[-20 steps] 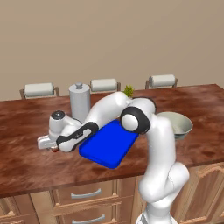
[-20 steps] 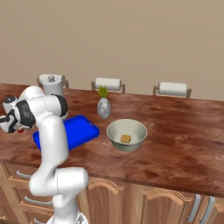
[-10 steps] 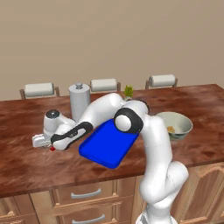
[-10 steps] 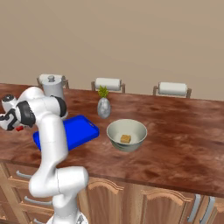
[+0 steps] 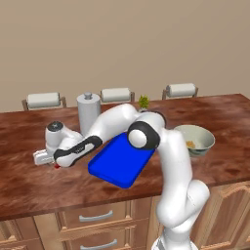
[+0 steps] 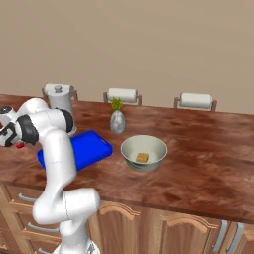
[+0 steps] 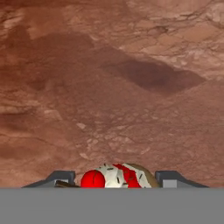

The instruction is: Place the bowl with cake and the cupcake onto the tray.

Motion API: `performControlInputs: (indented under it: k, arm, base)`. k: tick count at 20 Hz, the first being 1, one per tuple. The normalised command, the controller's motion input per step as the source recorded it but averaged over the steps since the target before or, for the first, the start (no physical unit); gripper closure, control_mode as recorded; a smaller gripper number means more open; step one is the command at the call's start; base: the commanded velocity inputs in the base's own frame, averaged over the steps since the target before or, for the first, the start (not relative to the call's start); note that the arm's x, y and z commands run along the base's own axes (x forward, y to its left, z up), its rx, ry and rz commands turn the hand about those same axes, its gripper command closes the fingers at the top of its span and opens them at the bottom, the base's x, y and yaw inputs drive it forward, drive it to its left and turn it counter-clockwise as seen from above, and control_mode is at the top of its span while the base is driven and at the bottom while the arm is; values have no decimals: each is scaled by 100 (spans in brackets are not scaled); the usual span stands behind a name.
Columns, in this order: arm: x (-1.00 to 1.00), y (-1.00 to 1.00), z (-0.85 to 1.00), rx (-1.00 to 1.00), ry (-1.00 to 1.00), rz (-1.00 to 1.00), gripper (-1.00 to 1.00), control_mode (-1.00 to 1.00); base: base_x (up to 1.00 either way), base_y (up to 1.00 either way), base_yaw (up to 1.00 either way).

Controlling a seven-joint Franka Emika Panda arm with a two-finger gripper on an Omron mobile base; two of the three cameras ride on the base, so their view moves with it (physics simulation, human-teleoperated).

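My claw (image 7: 114, 181) sits clamped on the tiny white-topped cupcake (image 7: 114, 176) above the brown wooden desk (image 7: 113, 87), left of the bright blue rectangular tray (image 5: 122, 161).

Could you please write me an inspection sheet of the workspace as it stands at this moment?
Surface: brown wooden counter above drawers and cabinet doors.
Bowl with cake: upright on the counter right of the tray, a brown piece inside.
Tray: blue, flat on the counter, nothing seen on its visible part.
Cupcake: white top, red dot, between the fingers in the hand view, left of the tray, low over the counter.
Clutter: grey canister with lid; small vase with green plant; three white-padded chair backs behind the counter.
Gripper: around the cupcake; whether it grips cannot be told.
Cables: nothing seen.
Surroundings: plain beige wall.
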Motion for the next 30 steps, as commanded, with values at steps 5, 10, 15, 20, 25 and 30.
performControlInputs:
  k: [5,10,15,20,25,30]
  arm:
    - [-36,-32,1,0,-11,0,100,-100]
    - [-31,-52,13,0,-14,0,100,-100]
    - [-12,-54,24,1,-13,0,100,-100]
    - [-1,-52,44,5,-11,0,100,-100]
    - [0,-44,56,11,-6,0,100,-100]
    - [0,-31,56,8,-1,0,100,-100]
  base:
    - [0,0,0]
    - [0,0,0]
    - [0,0,0]
    - [0,0,0]
    - [0,0,0]
    - [0,0,0]
